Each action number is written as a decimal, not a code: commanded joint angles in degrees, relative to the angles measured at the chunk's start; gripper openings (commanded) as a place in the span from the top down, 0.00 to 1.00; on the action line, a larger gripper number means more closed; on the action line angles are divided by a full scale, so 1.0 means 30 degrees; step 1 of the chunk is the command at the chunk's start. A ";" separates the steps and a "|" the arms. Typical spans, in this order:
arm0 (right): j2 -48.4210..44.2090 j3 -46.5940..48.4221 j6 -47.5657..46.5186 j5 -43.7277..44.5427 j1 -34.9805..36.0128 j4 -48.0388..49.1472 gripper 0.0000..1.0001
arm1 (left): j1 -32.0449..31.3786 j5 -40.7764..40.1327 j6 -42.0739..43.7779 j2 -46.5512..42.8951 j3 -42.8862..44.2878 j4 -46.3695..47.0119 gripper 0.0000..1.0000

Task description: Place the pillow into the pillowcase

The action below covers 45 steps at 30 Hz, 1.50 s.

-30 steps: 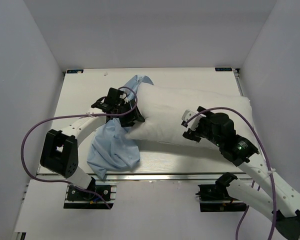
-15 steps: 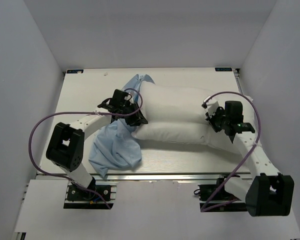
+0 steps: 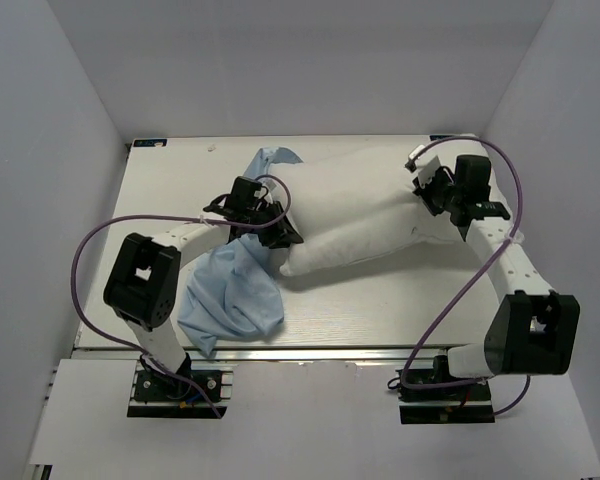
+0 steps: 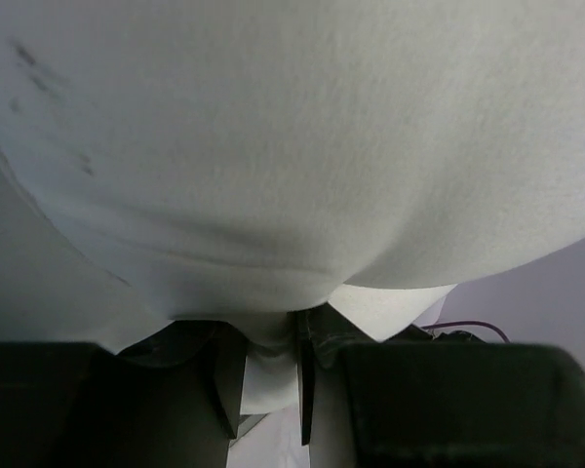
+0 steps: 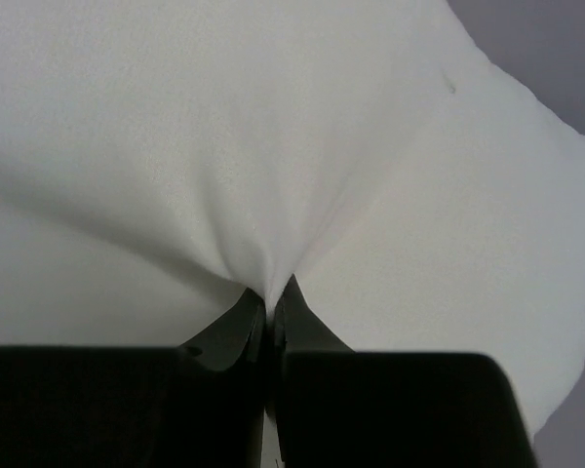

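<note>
The plump white pillow [image 3: 355, 215] lies slanted across the table, its right end toward the back. The wrinkled light-blue pillowcase [image 3: 230, 295] is heaped at its left end, with a flap [image 3: 272, 160] showing behind it. My left gripper [image 3: 285, 238] is at the pillow's left end. In the left wrist view the pillow [image 4: 292, 146] fills the frame and the left gripper [image 4: 270, 375] is shut on a thick fold of its white cloth. My right gripper [image 3: 427, 190] is at the right end. In the right wrist view the right gripper [image 5: 271, 297] is shut on a thin pinch of the pillow [image 5: 322, 146].
The white table [image 3: 380, 310] sits in a white-walled booth with walls close on the left, right and back. Purple cables [image 3: 110, 235] loop from both arms. The arm bases [image 3: 175, 385] are clamped at the near edge.
The right arm swung from the pillow's front to its far right end and shut on it. The left gripper closed on the left end. The pillow's right end moved toward the back.
</note>
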 commanded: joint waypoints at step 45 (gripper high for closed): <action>0.2703 0.0315 -0.7400 -0.0449 1.2817 0.2266 0.17 | 0.3973 -0.3449 0.1974 -0.2689 0.1194 -0.1938 0.29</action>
